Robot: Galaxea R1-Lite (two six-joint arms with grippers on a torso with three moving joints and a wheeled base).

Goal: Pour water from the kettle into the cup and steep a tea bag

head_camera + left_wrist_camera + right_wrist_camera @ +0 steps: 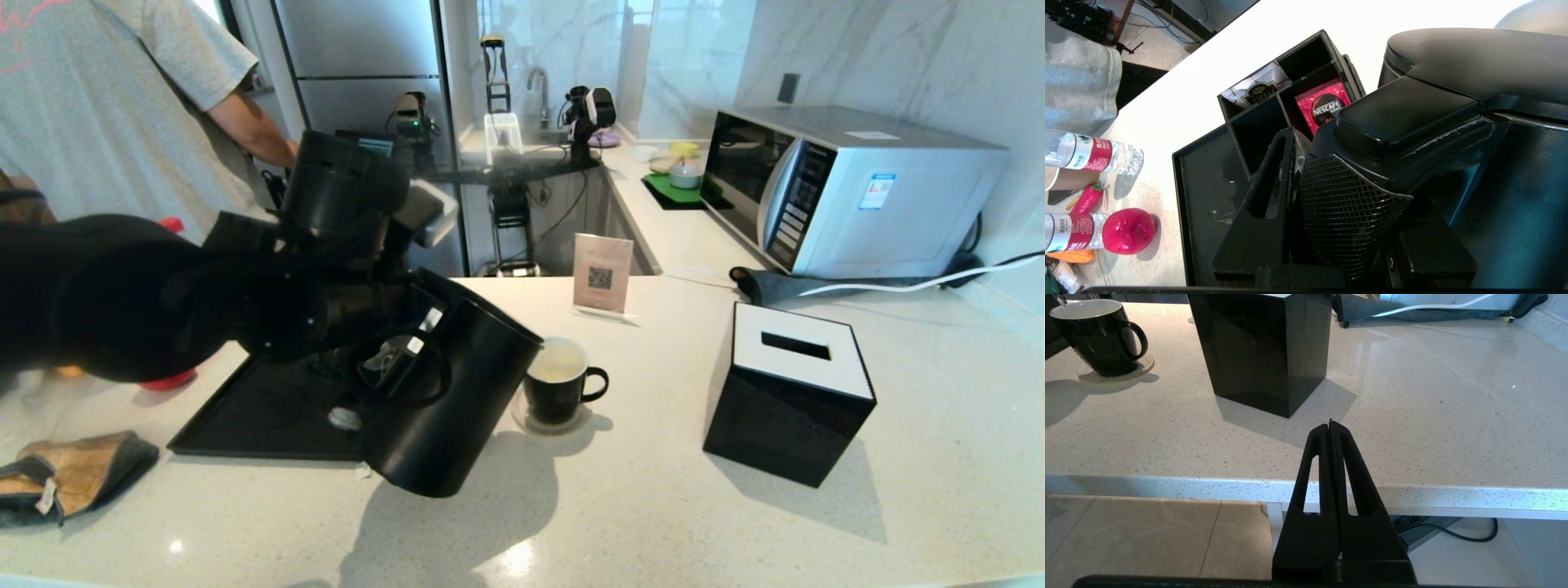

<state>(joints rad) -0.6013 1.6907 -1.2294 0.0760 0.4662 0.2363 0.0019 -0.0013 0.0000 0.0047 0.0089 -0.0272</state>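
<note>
tilting over the cup (562, 390), the kettle (457, 400) hangs from the left pincer (392, 363), spout above the cup's left rim; bare desk (653, 506) lies nearer. left wrist: its fingers (1274, 196) clamp the kettle's handle (1404, 122) over the black tray (1204, 196). right wrist: the right pincer (1331, 428) is closed and empty, beyond the desk's near edge.

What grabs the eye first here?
The black kettle, tilted hard in the left pincer, with its top at the rim of the cup mid-counter. Right of the cup stands a glossy black tissue box. The right pincer hangs shut off the counter's front edge.
</note>
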